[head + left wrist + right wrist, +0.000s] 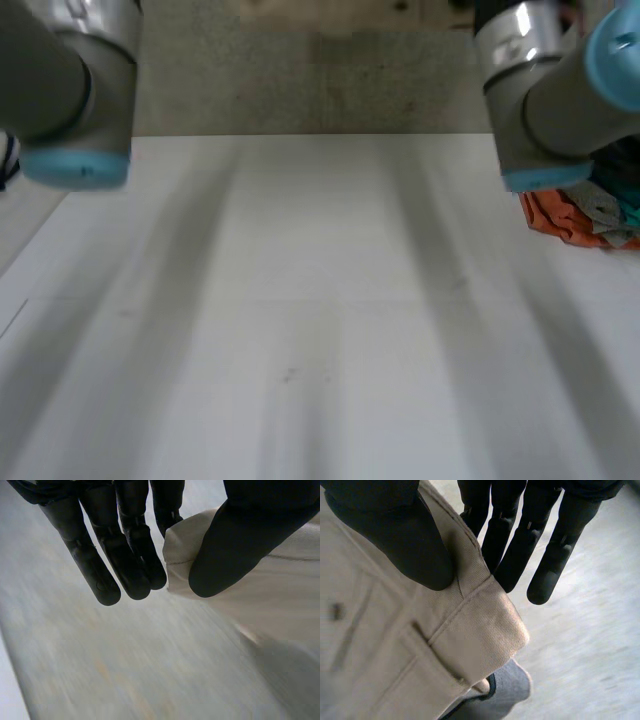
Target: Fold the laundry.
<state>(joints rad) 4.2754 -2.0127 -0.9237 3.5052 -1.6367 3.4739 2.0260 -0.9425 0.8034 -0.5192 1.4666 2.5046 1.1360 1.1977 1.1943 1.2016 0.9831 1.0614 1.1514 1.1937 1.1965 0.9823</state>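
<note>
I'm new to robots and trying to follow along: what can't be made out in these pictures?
1. Right wrist view: the beige garment pinched by the right hand runs past the edge; its whole shape is unclear.
2. Left wrist view: the pale cloth in the left hand is cut off by the edge; same garment or not, unclear.
3. Head view: the clothes pile sits partly behind the right arm; its pieces cannot be counted.

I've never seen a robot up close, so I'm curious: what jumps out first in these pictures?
The black left robot hand pinches a fold of pale cloth, and the right robot hand pinches a beige waistband. In the head view, a crumpled orange and teal pile lies at the right side of the white table.
</note>
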